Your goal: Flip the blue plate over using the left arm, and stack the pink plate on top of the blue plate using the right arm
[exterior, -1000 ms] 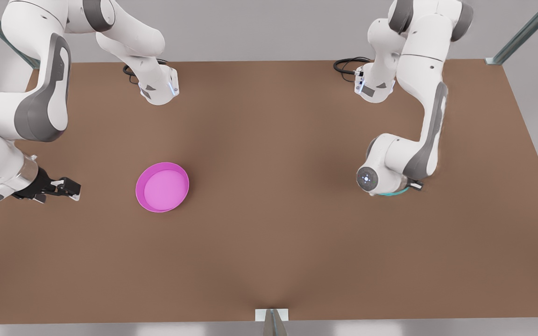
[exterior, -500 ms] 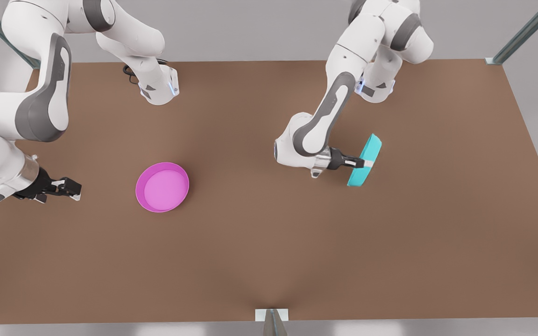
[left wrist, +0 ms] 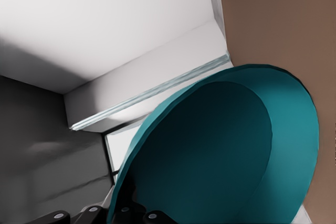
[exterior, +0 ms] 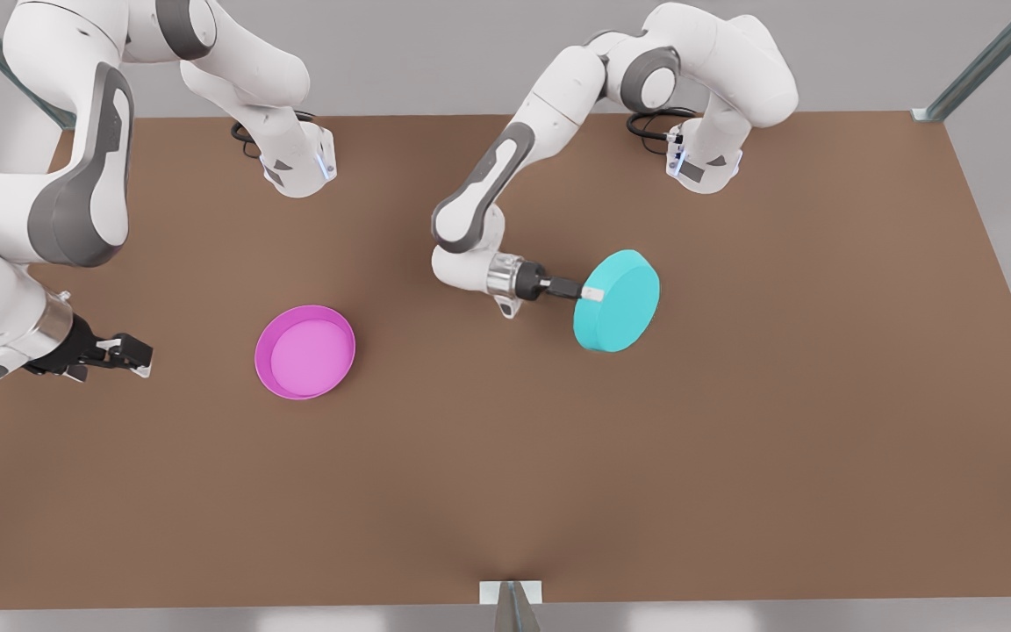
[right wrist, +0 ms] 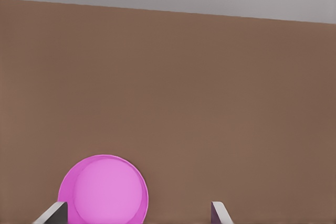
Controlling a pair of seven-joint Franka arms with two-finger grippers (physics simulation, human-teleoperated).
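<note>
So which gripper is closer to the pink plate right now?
Right. The right gripper waits open, beside the pink plate on the front view's left. The left gripper is farther off, shut on the blue plate.

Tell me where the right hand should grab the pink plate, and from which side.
Grip the low upright rim of the pink plate, probably on the edge toward the front view's left, since the right hand waits there, open, apart from the plate. It lies flat with its open side up, so one finger can go inside the rim and one outside. The left hand holds the blue plate.
</note>
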